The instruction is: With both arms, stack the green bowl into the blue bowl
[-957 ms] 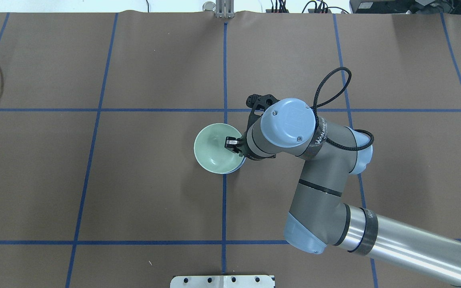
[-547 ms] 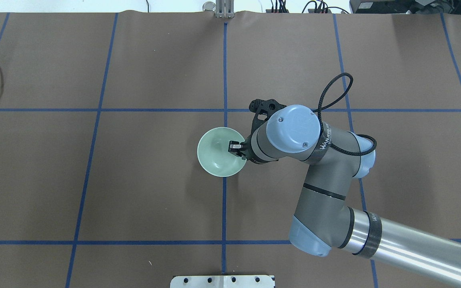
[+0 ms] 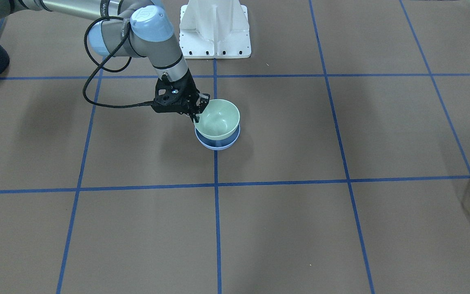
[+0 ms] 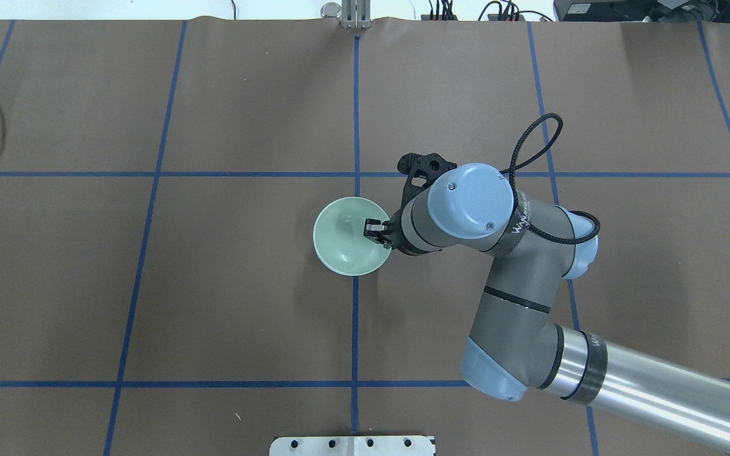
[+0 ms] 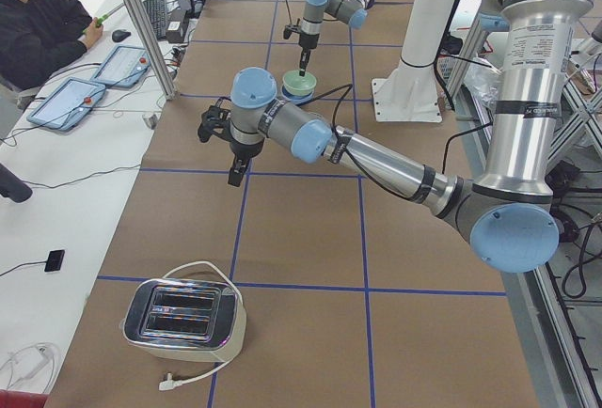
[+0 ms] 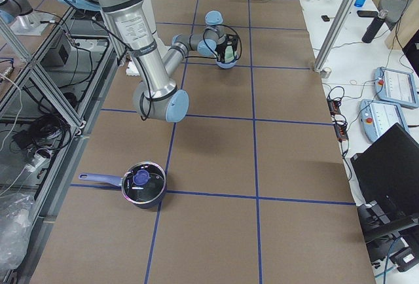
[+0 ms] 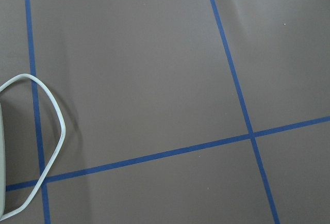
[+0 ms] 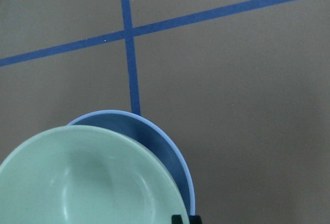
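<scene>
On the brown taped table (image 3: 300,224), right gripper (image 3: 197,117) pinches green bowl (image 3: 218,121) in blue bowl (image 3: 217,145).

A brown mat covers the counter (image 4: 244,304), ruled into large squares by blue tape lines (image 4: 355,95). Along its long edge on the operators' side runs a white bench (image 5: 56,211) (two pendant tablets (image 5: 122,65) lie on it), with an aluminium post (image 5: 141,23) standing at that edge. Beyond the opposite long edge, aluminium framing (image 6: 46,78) carries loose cables (image 6: 39,124). Light falls evenly; shadows are soft.
</scene>
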You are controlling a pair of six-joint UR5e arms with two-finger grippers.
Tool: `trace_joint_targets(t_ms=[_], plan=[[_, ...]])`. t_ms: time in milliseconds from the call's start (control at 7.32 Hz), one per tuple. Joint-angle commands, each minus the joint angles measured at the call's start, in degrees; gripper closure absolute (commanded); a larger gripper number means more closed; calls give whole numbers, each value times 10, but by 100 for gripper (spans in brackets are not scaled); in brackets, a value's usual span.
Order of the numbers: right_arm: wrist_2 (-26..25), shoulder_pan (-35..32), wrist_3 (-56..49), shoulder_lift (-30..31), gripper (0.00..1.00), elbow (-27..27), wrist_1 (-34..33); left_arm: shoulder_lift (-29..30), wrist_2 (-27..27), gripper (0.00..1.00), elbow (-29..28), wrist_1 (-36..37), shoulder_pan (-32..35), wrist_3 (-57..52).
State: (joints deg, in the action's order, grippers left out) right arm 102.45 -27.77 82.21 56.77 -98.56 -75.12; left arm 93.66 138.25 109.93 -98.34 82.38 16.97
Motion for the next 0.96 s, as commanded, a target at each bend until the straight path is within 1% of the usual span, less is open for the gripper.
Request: trace_joint_targets(t_ms=[0,820], plan=[[0,-10,0,-2,100,1,0,-4,0,1,4,0,1,0],[-1,-10,5,-9,100,11,1,-4,0,1,7,1,1,1]])
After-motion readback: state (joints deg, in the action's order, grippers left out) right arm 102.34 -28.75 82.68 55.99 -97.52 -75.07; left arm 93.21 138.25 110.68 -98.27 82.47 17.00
